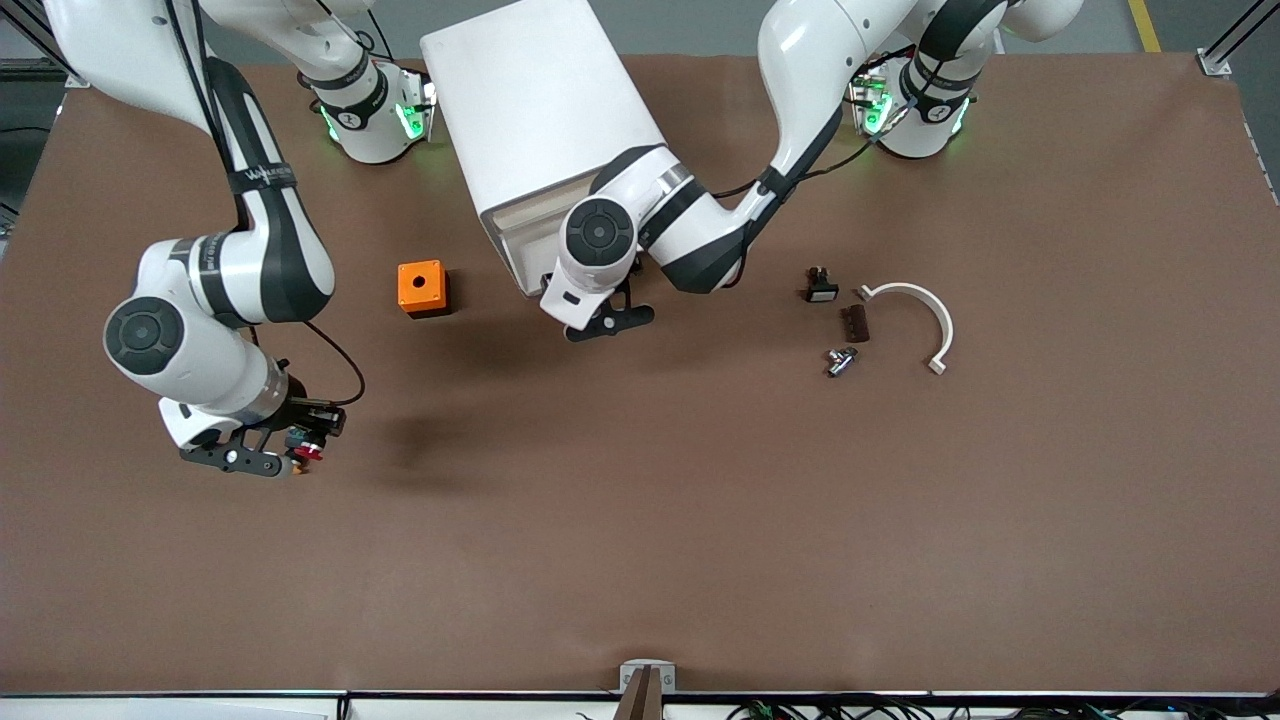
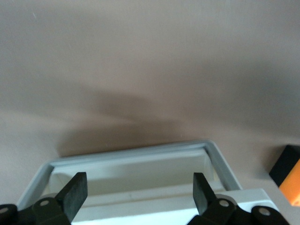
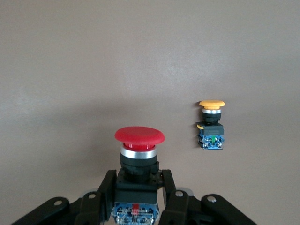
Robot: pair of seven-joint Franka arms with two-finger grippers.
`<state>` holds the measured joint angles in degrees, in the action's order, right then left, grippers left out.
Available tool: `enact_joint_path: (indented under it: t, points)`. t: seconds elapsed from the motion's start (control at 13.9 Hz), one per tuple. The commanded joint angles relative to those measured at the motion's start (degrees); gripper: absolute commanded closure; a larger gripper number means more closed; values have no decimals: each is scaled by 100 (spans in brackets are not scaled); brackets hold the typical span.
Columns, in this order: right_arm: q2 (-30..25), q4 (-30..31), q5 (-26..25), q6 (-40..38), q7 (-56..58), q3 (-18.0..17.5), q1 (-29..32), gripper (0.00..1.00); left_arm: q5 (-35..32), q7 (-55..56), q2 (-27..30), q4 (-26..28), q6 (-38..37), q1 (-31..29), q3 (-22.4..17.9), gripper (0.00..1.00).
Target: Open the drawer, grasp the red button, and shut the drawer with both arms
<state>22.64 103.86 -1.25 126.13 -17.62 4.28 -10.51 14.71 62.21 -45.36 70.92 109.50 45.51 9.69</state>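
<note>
My right gripper point(image 1: 300, 450) point(image 3: 136, 180) is shut on the black body of the button point(image 3: 139, 136), whose red cap points away from the hand. It hangs well above the table at the right arm's end. The white cabinet point(image 1: 540, 110) stands at the back middle. My left gripper point(image 1: 605, 318) point(image 2: 139, 183) is at the cabinet's front, open, with nothing between its fingers. In the left wrist view, the cabinet point(image 2: 131, 153) shows its open front and rim below those fingers, with no drawer pulled out. In the front view, the left arm hides most of that front.
An orange cube with a hole point(image 1: 422, 288) point(image 2: 290, 180) sits beside the cabinet, toward the right arm's end. A twin button with an orange cap point(image 3: 211, 126) lies on the table. Toward the left arm's end lie a black part point(image 1: 820, 285), a dark block point(image 1: 855, 322), a metal piece point(image 1: 840, 360) and a white curved bracket point(image 1: 925, 310).
</note>
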Motion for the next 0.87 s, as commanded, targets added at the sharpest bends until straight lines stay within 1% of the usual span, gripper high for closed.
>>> enact_joint_path:
  t: [0.0, 0.22, 0.43, 0.65, 0.79]
  points:
    - [144, 47, -112, 209, 179, -94, 154, 100, 373, 46, 44, 132, 27, 168, -29, 1]
    - [469, 47, -112, 569, 548, -94, 321, 100, 725, 46, 27, 159, 27, 238, -29, 1]
    - [584, 99, -112, 772, 567, -94, 365, 100, 963, 46, 27, 229, 27, 282, -29, 1]
    - [654, 625, -112, 1648, 567, -103, 356, 100, 1235, 46, 27, 229, 36, 318, -29, 1]
    - [733, 785, -103, 1923, 558, -103, 339, 100, 1245, 46, 44, 229, 28, 309, -29, 1]
